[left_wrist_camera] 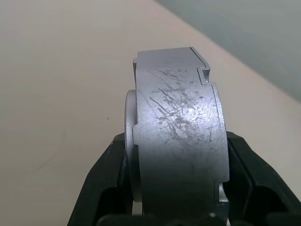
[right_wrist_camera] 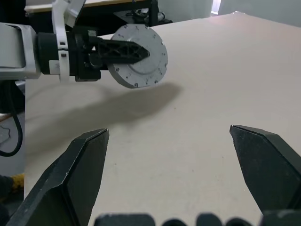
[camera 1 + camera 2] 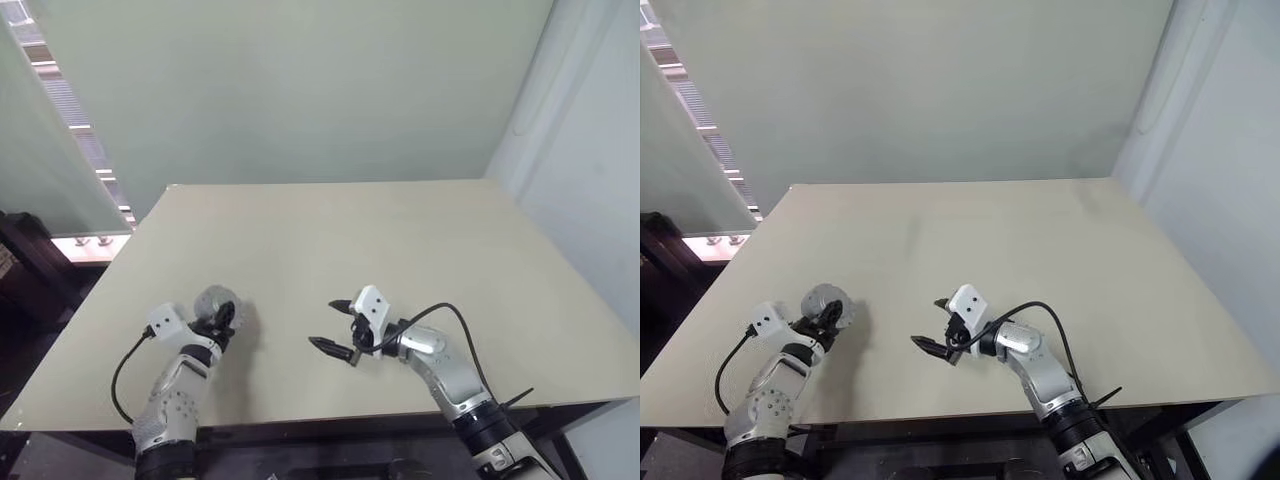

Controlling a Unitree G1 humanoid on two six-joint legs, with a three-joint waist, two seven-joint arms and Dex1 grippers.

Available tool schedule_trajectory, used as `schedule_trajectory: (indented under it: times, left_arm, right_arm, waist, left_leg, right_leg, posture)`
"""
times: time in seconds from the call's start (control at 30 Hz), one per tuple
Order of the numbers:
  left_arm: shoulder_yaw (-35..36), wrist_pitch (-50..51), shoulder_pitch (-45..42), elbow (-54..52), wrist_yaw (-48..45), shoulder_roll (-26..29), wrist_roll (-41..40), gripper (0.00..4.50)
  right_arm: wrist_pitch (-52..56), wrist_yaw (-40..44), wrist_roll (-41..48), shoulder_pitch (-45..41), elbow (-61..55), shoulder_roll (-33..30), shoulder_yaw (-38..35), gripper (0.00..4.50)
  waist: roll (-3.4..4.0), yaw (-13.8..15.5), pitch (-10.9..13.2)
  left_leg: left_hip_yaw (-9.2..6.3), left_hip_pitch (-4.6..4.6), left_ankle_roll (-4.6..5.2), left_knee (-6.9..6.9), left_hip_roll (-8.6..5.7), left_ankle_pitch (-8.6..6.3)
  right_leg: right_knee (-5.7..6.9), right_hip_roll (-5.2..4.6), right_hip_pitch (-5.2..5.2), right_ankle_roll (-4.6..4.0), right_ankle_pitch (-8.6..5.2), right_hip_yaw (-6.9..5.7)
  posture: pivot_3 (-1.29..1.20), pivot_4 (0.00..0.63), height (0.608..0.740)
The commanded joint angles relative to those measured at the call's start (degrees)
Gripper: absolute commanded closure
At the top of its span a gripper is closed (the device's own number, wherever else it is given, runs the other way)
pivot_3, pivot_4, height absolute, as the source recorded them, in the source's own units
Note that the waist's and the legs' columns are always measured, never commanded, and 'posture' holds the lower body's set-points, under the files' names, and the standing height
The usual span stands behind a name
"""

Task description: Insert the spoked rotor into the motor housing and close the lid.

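Your left gripper (image 3: pixel 222 322) pinches a closed silver motor (image 2: pixel 138 56) by its flat faces, just above the table (image 3: pixel 400 250).
Its inside is hidden from you; the copper windings and spokes can't be seen. Your right gripper (image 3: pixel 333 325), fingers spread wide, hangs empty nearby.
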Motion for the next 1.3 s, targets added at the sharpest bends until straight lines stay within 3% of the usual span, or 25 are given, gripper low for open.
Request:
schedule_trajectory:
  times: [0.03,0.07,0.23,0.27,0.73,0.97,1.3]
  left_arm:
    - [0.1,-2.97,-2.72,-0.47,-0.01,1.29,2.11,2.45]
    - [0.02,-3.42,-2.87,0.42,0.5,1.58,3.21,1.74]
    - [-0.04,-5.36,-2.97,2.84,2.98,2.48,7.39,0.14]
    - [-0.16,-5.6,-2.8,2.96,3.48,2.75,8.21,0.03]
    - [0.66,-7.15,1.79,0.97,11.54,2.58,15.19,0.03]
    - [-3.86,-11.48,9.33,-13.79,-0.39,2.44,12.09,0.03]
    - [-14.96,-8.0,17.71,-32.24,-12.93,9.07,13.32,0.03]
  right_arm:
    - [-1.16,0.06,-0.19,-0.37,-1.01,0.43,-0.18,0.0]
    - [-1.13,-0.05,-0.41,-0.38,-0.94,0.47,-0.11,0.0]
    - [-1.07,-0.32,-0.89,-0.51,-0.59,0.69,-0.09,0.0]
    - [-1.06,-0.38,-0.98,-0.56,-0.49,0.74,-0.12,0.0]
    - [-1.44,-0.93,-1.83,-0.7,1.28,1.04,-0.44,0.0]
    - [-0.57,-2.44,-0.61,-0.35,1.67,1.37,-2.27,0.0]
    - [5.74,-6.36,2.64,-0.56,0.54,-0.77,-10.35,0.0]
  waist:
    - [-0.03,0.0,0.0]
    - [-0.04,0.0,0.0]
    - [-0.05,0.0,-0.01]
    - [-0.05,0.0,-0.01]
    - [-0.06,0.0,-0.03]
    - [-0.06,0.05,-0.03]
    - [0.02,-0.02,0.0]
  left_leg:
    - [0.0,0.0,0.0,0.0,0.0,0.0]
    - [0.0,0.0,0.0,0.0,0.01,0.0]
    - [-0.01,0.08,-0.02,0.01,0.01,0.01]
    - [0.0,0.09,-0.02,0.01,0.01,0.01]
    - [0.0,0.12,-0.05,0.19,0.02,0.04]
    - [0.09,0.08,-0.05,0.35,0.05,0.03]
    - [0.25,0.11,-0.04,0.52,0.1,0.04]
  right_leg:
    - [0.0,0.0,0.0,0.0,0.0,0.0]
    - [0.01,0.0,0.0,0.0,0.0,-0.01]
    - [0.07,0.0,0.03,-0.02,0.02,-0.01]
    - [0.07,0.0,0.05,-0.02,0.02,0.0]
    - [0.14,0.0,0.09,-0.05,0.15,0.0]
    - [0.18,0.0,0.09,-0.06,0.2,0.0]
    - [0.19,0.01,0.15,-0.09,0.19,0.03]
  posture:
    - [0.0,0.0,0.74]
    - [0.0,0.0,0.74]
    - [0.0,0.0,0.74]
    - [0.0,0.0,0.74]
    - [0.0,0.0,0.74]
    - [0.0,0.0,0.74]
    - [0.0,0.0,0.74]
